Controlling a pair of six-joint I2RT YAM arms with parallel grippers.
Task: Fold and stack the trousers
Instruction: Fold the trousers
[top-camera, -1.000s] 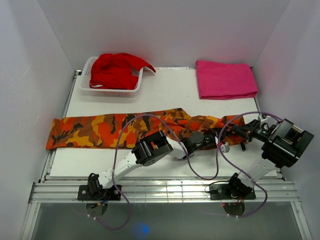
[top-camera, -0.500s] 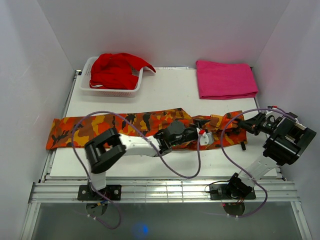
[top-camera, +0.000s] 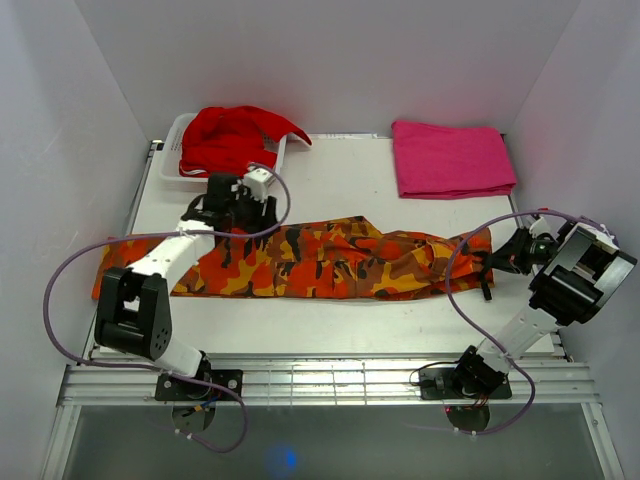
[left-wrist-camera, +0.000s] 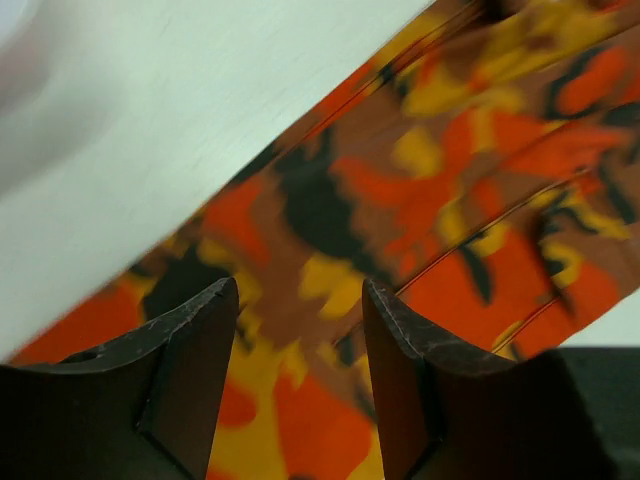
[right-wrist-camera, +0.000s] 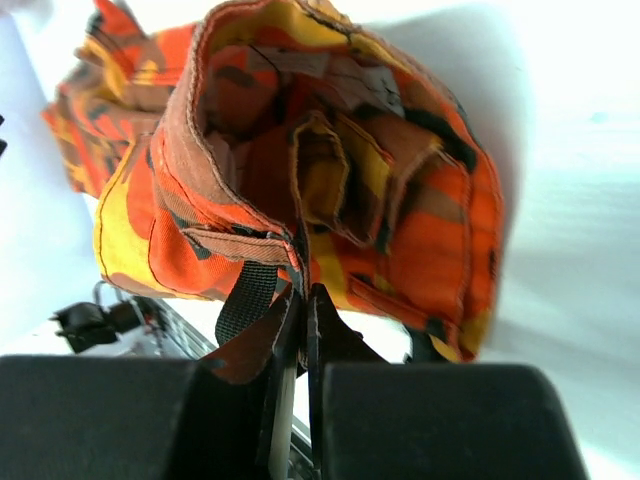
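The trousers (top-camera: 320, 260) lie stretched lengthwise across the middle of the tabletop (top-camera: 340, 190), legs toward the left and waist at the right. They look like soft, limp cloth, light enough to lift by an edge but sure to sag and bunch, so I'd take them at a seam or hem. The right pincer (right-wrist-camera: 301, 292) is clamped tight on the stitched edge at the waist. The left pincer (left-wrist-camera: 298, 292) hovers over the leg, jaws parted, holding nothing.

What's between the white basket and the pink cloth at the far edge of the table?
Nothing: the top view shows only bare white table between the basket and the pink cloth. The trousers lie farther toward the near side.
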